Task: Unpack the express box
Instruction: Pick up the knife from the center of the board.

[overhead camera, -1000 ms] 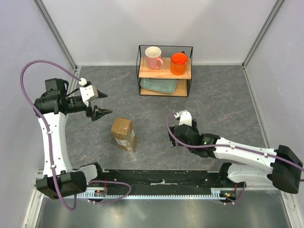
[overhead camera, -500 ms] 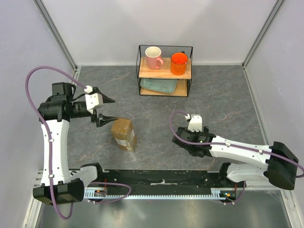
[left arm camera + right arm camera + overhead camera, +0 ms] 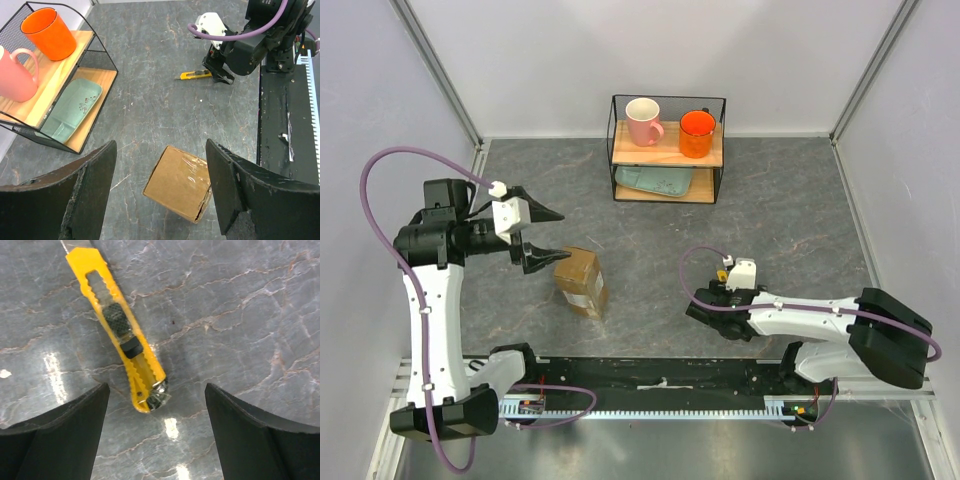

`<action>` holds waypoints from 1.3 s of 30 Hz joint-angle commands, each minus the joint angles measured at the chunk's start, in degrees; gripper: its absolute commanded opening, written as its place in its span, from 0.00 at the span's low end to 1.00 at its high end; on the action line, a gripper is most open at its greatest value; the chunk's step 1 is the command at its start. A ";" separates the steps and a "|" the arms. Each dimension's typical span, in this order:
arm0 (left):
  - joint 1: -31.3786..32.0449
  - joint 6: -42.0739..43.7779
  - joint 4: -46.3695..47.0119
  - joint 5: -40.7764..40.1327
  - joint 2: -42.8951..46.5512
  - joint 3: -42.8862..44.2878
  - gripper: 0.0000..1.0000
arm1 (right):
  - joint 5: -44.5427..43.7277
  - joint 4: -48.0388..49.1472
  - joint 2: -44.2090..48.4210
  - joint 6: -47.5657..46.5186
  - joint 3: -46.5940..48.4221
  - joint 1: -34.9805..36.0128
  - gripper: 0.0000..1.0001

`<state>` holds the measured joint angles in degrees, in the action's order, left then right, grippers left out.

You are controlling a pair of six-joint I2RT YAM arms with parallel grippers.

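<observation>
- Left gripper (image 3: 560, 235), jaws wide, hovers by the express box (image 3: 581, 281): likely light, stiff, tape-slick; grip its narrow sides.
- Right gripper (image 3: 156, 405), jaws open, hangs over the yellow utility knife (image 3: 120, 330).

1 express box (image 3: 581, 281) is lying near left, 1 yellow utility knife (image 3: 123, 333) near right; 1 far wire rack (image 3: 666, 158) is holding 2 mugs, 1 pink mug (image 3: 643, 122) and 1 orange mug (image 3: 697, 134), and 1 green tray (image 3: 655, 181).
</observation>
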<state>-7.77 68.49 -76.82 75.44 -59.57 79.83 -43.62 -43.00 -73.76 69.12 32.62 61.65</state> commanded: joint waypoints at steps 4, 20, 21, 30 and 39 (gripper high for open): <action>0.12 -2.92 -2.99 1.20 1.74 1.99 0.79 | -2.35 6.17 -2.00 2.16 -0.81 -0.47 0.83; 0.12 -3.80 -2.55 -1.70 4.20 1.12 0.78 | 9.59 26.30 -4.73 -16.56 -3.18 -14.45 0.72; 0.12 -3.98 -2.37 -1.79 4.46 0.94 0.78 | 10.38 26.91 -5.08 -16.91 -3.27 -14.45 0.71; 0.12 -5.38 -0.62 -2.05 4.46 0.94 0.78 | 19.18 31.23 -7.98 -16.92 -5.55 -12.96 0.50; 0.12 -7.40 0.17 -1.26 4.38 1.29 0.79 | 19.00 29.47 -8.69 -16.20 -3.19 -6.19 0.05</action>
<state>-7.75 64.05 -76.66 72.95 -55.51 79.88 -34.98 -7.09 -79.83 52.14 30.46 53.60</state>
